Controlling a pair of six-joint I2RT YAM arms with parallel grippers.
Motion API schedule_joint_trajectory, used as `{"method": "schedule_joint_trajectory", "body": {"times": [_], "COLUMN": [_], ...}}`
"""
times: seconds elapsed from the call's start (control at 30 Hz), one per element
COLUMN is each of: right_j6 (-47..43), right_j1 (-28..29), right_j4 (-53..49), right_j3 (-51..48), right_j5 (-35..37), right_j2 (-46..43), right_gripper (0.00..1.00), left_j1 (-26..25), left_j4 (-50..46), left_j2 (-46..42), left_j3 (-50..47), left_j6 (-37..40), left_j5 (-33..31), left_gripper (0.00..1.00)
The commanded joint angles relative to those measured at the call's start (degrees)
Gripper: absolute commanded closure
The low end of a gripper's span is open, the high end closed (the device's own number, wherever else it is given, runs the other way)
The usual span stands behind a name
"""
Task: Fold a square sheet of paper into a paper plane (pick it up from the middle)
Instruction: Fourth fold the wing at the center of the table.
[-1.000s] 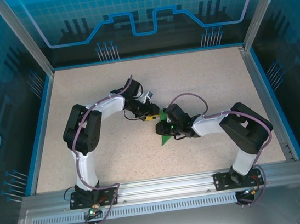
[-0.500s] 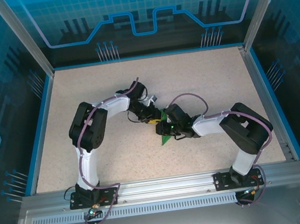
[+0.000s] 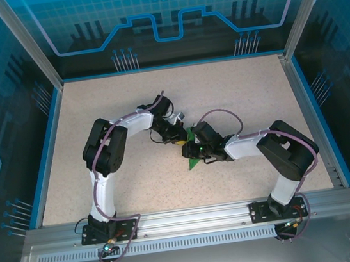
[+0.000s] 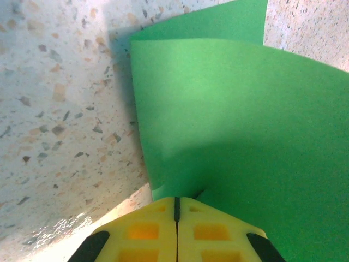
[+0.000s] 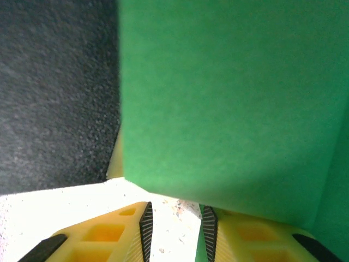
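Bending inward, left gripper (image 4: 176, 202) closed, right gripper (image 5: 174, 221) parted

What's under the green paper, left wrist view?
The square sheet of paper shows its own lower layer peeking out at top, speckled table beside it. Anything beneath the fold is covered.

Top camera looks down on the table (image 3: 234, 91) from 6 o'clock; wrist cameras sit close; all share the paper (image 4: 245, 125).
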Motion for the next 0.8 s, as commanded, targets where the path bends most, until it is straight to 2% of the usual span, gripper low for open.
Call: {"method": "schedule_joint_trajectory", "body": {"times": [0.0,0.1,0.17,0.43,0.77], "right_j6": [-0.9,-0.9,-1.1,-2.4,-3.6], "right_j1": [0.3,0.2,0.2,0.1,-0.2], "right_j4": [-1.4,-1.4,-1.3,-1.7,0.3], "right_j3": [-1.1,-1.1,-0.9,-1.0,-1.9], "right_j5": [0.8,0.8,0.8,1.0,0.1], "right_j2": [-1.1,-1.2,-1.2,-1.9,-2.6], "right_gripper": [0.67,0.67,0.67,0.67,0.64], "left_j1": [-0.4,-0.4,-0.3,-0.1,0.9], "left_j4": [-2.0,-2.4,-2.4,-0.9,2.8], "left_j2": [1.4,1.3,0.5,-6.1,-11.0], "left_j3": [1.9,2.2,1.8,-4.7,-10.1], "left_j6": [1.1,1.4,1.4,1.3,-0.4], "left_j5": [-0.7,-1.2,-0.8,-2.6,-1.0], "left_gripper": [0.96,0.94,0.85,0.63,0.57]}}
